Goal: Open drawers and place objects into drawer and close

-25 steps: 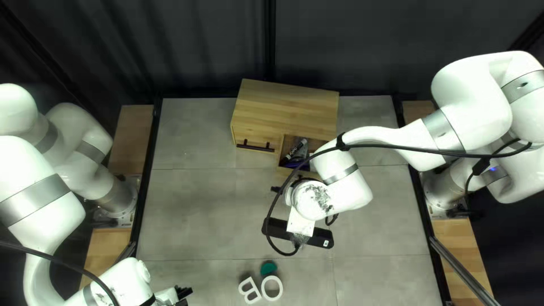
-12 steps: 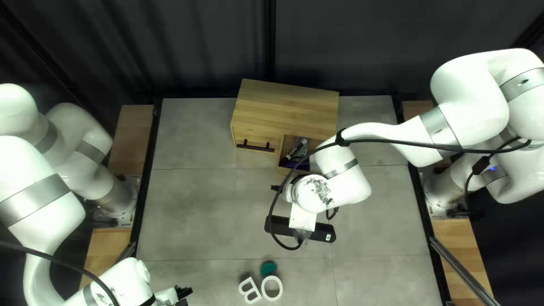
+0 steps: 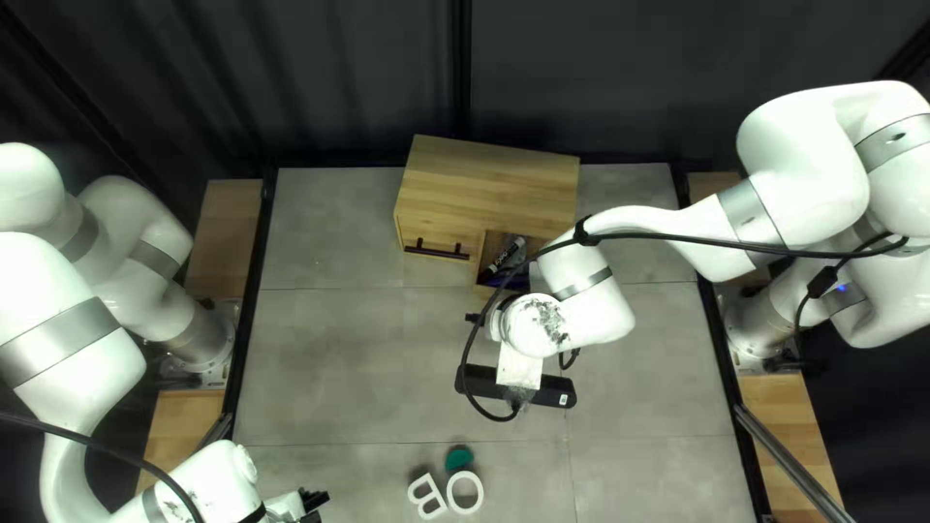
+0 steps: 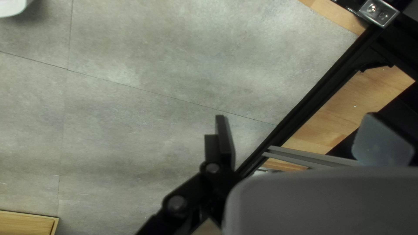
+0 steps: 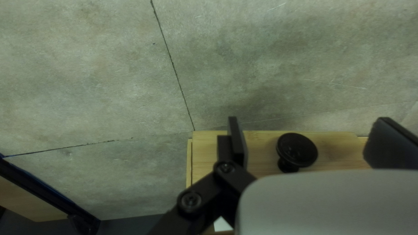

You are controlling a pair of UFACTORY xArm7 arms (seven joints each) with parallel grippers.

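The marker (image 3: 507, 255) slants near-left to far-right inside the open drawer (image 3: 494, 239), left gripper (image 3: 318, 500) and right gripper (image 3: 473, 318) fingers wide apart.

At the table's center, as my top left view shows it, my right arm (image 3: 591, 315) and its cable (image 3: 823, 255) block part of the open drawer (image 3: 491, 244); items beside the marker (image 3: 507, 254) are too obscured to identify. A green piece (image 3: 458, 458) near the white letters is too small to name. The picture's edges crop both my right arm and my left arm (image 3: 58, 310), plus my left gripper (image 3: 315, 499). In my left wrist view, a white object (image 4: 13, 6) and a wooden panel (image 4: 26, 224) are cut off. In my right wrist view, black links (image 5: 204, 187) partly hide a wooden front (image 5: 339, 150) and an unidentifiable white patch (image 5: 223, 224).
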